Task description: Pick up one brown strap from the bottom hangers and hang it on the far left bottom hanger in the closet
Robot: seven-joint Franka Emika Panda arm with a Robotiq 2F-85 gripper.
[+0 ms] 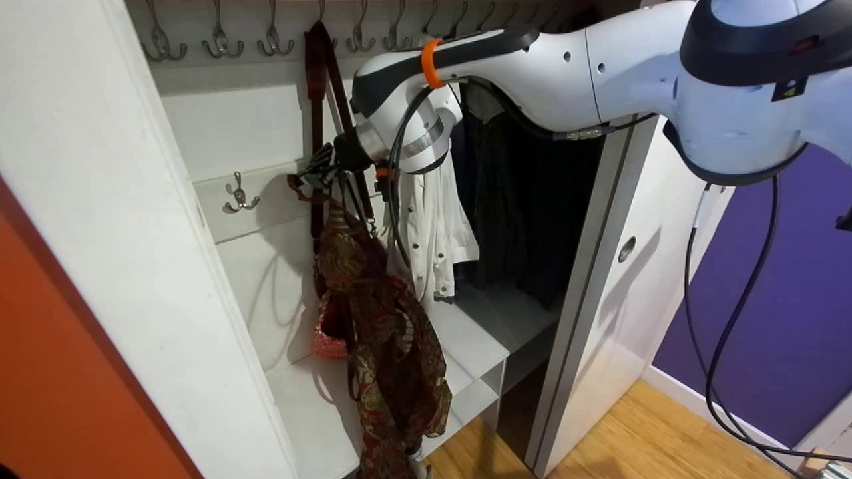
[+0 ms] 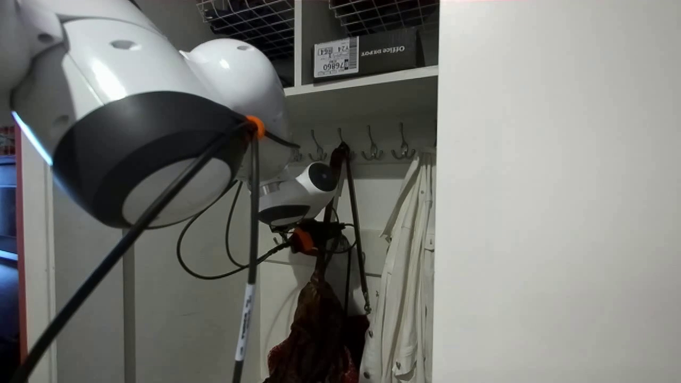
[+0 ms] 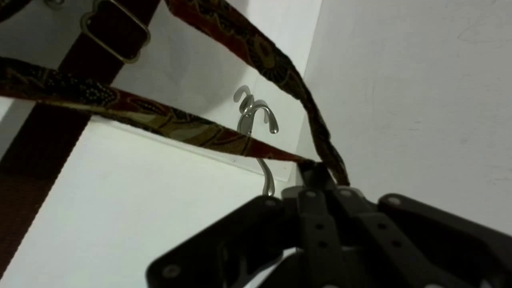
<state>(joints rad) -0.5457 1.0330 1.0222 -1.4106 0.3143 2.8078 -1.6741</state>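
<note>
Two runs of brown patterned strap (image 3: 192, 133) fan out from the fingers (image 3: 316, 177), and what a grip: fully closed, its bend pinched right at the tips! Now the target: the far left bottom hanger (image 1: 239, 197) sits picture-left of those tips in an exterior view, near but apart. So, by my reading, the coming move is a sideways carry, then the bend over a prong. And the strap's long axis? From the pinch it leads away from the hanger, right and down to the bunched bag (image 1: 393, 346); in the wrist view both runs point to upper left, one crossing in front of the hanger.
</note>
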